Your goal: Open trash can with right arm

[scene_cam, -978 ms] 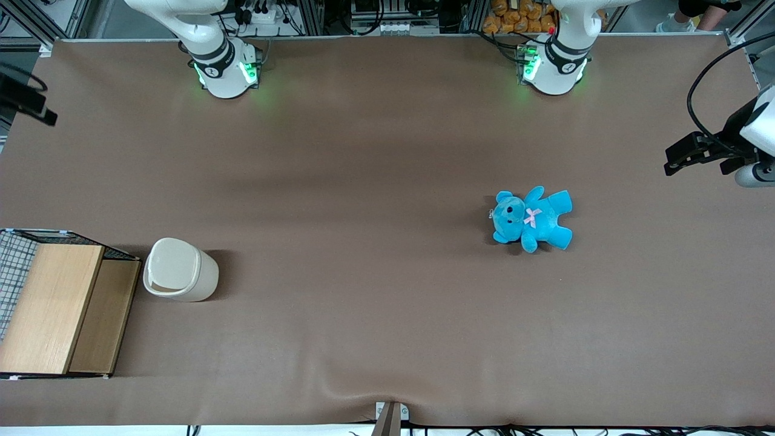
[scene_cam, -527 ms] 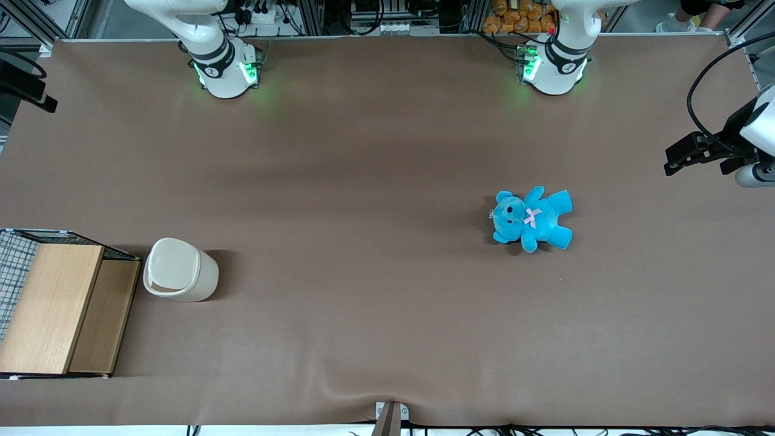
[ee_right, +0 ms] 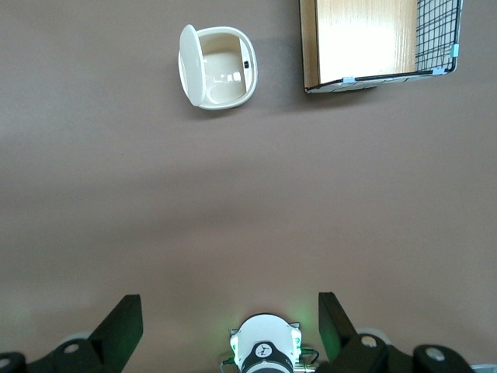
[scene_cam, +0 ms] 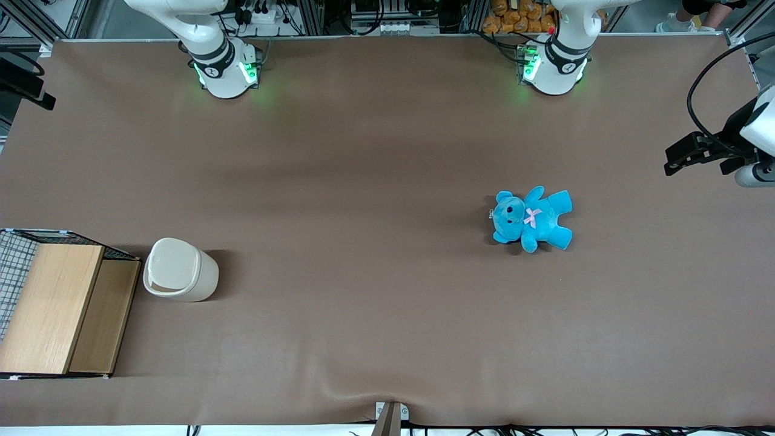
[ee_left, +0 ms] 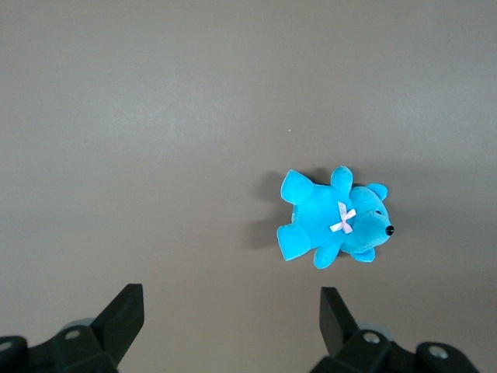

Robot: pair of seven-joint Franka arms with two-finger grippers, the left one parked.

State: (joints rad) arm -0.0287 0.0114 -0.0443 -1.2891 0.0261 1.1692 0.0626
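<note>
The cream-white trash can (scene_cam: 180,269) stands on the brown table toward the working arm's end, beside the wooden box. In the right wrist view the trash can (ee_right: 221,70) has its lid tipped up at one side and its hollow inside shows. My right gripper (ee_right: 227,301) is high above the table, well apart from the can, with its two black fingers (ee_right: 124,315) spread wide and nothing between them. In the front view only a black part of the gripper (scene_cam: 27,91) shows at the picture's edge, farther from the camera than the can.
A wooden box with wire mesh (scene_cam: 54,303) stands against the can; it also shows in the right wrist view (ee_right: 373,43). A blue teddy (scene_cam: 531,218) lies toward the parked arm's end. The working arm's base (scene_cam: 224,66) stands at the table's back edge.
The gripper's black part at the front view's edge has drifted slightly farther from the camera. The trash can, box and teddy have not moved.
</note>
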